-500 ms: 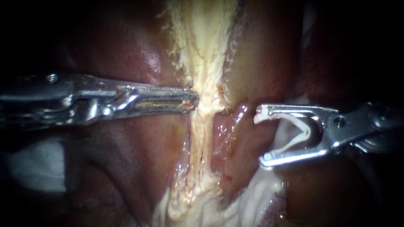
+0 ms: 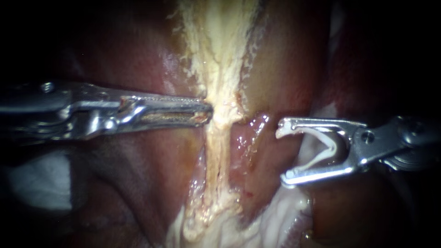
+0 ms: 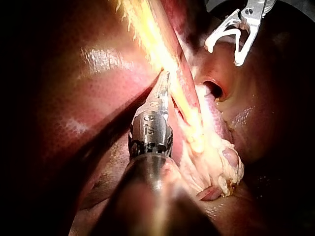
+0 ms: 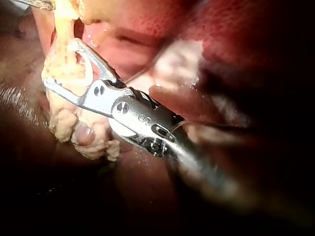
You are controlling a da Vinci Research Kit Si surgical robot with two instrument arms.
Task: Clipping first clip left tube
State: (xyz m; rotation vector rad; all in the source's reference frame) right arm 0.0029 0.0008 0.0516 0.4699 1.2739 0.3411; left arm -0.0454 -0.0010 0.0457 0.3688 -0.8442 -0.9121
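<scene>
Endoscope: left tool (image 2: 206, 115) comes in from the left, jaws narrow and lying together, tips pinched on the edge of the pale strand (image 2: 219, 147) that runs between the red tissue on both sides. I take that strand for the tube to clip, but can't tell left tube from right here. Right tool (image 2: 284, 154) comes in from the right with jaws wide and a white clip (image 2: 330, 146) seated between them, open in a V, both jaws bearing on it. It sits near the strand but clear of it, with wet pink tissue showing in the gap. No clip on the strand anywhere I can see. Left wrist: left tool (image 3: 164, 77) has its jaws together, tips in against the pale strand (image 3: 152, 34). Right tool (image 3: 224, 54) is ahead and off to the side, apart from the strand, clip (image 3: 221, 33) open. Right wrist: right tool (image 4: 60, 64) has jaws wide with the clip (image 4: 89, 66) inside. The pale strand (image 4: 63, 27) overlaps the jaws' mouth here, but depth is unreadable, so I trust the endoscope's gap. Status: strand held and presented, clip loaded, nothing applied. Left, in my judgement: advance the right tool until the strand lies fully between the clip's arms, close, then back off.
</scene>
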